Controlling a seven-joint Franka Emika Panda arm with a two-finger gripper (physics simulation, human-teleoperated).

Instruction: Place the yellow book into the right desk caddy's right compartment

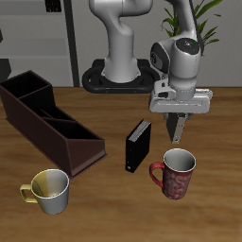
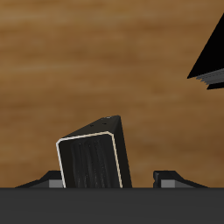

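Note:
The yellow book shows in both views. The right desk caddy is a long dark maroon tray lying diagonally on the table. Partitions show in its rear half, and the bay at its nearer end looks the widest. My gripper hangs open above the table, behind a red mug and beside a black book. In the wrist view the gripper has its fingers set wide apart, with the yellow book between them.
A thick black book stands upright between the caddy and the red mug. A yellow-and-white mug stands near the table's front edge, before the caddy. A dark corner shows at the wrist view's edge.

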